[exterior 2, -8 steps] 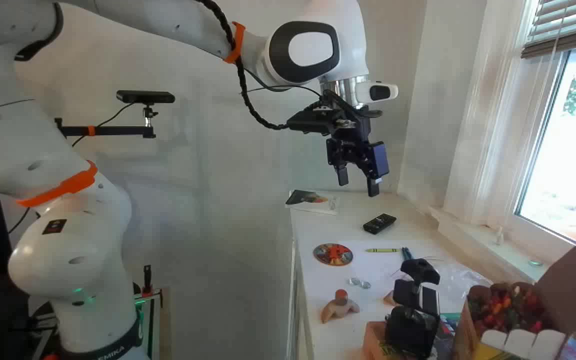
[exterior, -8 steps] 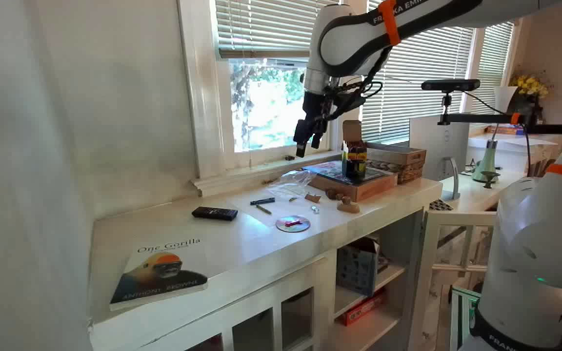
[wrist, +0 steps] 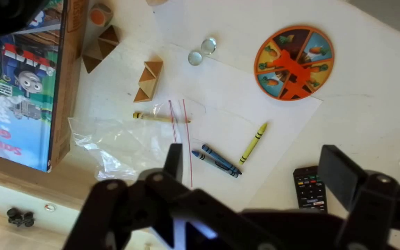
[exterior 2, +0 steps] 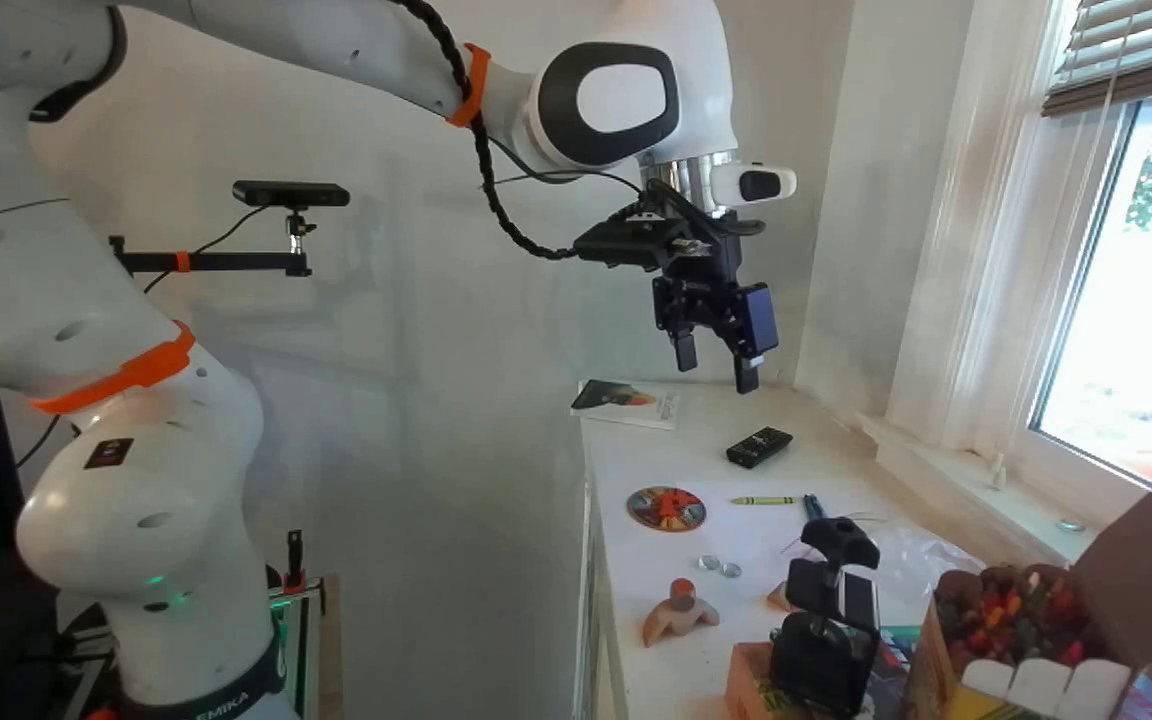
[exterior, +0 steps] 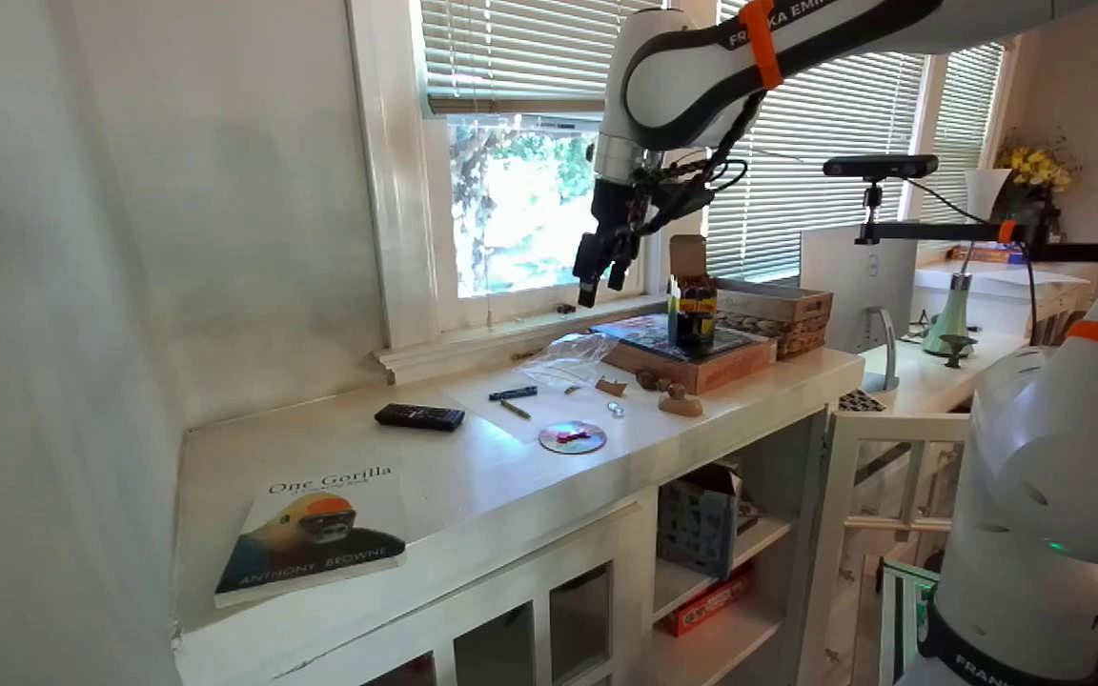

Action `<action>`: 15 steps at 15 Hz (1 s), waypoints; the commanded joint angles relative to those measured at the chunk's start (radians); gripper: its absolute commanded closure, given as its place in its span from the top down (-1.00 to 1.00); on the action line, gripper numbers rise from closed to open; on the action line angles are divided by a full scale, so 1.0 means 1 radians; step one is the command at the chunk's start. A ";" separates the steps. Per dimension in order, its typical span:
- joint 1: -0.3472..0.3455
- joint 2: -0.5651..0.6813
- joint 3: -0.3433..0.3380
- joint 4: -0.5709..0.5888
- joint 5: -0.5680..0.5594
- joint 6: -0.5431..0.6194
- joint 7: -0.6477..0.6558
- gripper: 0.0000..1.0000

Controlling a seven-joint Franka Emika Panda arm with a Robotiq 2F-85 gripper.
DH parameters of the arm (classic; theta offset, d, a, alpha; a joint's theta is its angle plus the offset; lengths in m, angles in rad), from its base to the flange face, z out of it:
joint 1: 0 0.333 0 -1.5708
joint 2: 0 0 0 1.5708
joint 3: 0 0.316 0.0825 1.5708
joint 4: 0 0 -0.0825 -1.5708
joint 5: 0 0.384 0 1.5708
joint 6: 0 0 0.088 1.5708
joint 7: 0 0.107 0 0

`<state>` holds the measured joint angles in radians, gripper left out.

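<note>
Blue crayons [wrist: 222,160] were seen well below the end effector [exterior 2: 716,366], which was spread wide and empty, so a slow descent clear of the plastic bag [wrist: 127,146] beside them was judged best.

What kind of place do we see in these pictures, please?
Probably a family room in a home, though its exact use is uncertain. What suggests it: a slim yellow wax crayon, a black rectangular plastic remote control, and a white paperback titled "One Gorilla".
</note>
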<state>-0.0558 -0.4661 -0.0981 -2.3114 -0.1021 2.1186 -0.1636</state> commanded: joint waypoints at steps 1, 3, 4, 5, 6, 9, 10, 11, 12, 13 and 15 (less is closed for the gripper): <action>-0.025 -0.043 0.001 -0.077 0.028 0.021 0.099 1.00; -0.050 -0.062 0.004 -0.133 0.041 0.028 0.192 1.00; -0.061 -0.060 0.006 -0.155 0.046 0.027 0.234 1.00; -0.072 -0.060 0.010 -0.171 0.053 0.026 0.279 1.00; -0.083 -0.055 0.013 -0.182 0.060 0.024 0.321 1.00; -0.079 -0.031 0.009 -0.154 0.042 0.004 0.289 1.00; -0.080 -0.031 0.009 -0.157 0.043 0.005 0.297 1.00; -0.080 -0.031 0.010 -0.157 0.044 0.005 0.300 1.00; -0.080 -0.032 0.010 -0.157 0.045 0.005 0.302 1.00; -0.084 -0.028 0.013 -0.159 0.045 0.047 0.323 1.00; -0.093 0.024 -0.005 -0.123 0.120 0.014 0.407 1.00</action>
<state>-0.1311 -0.4958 -0.0957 -2.4660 -0.0572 2.1438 0.1788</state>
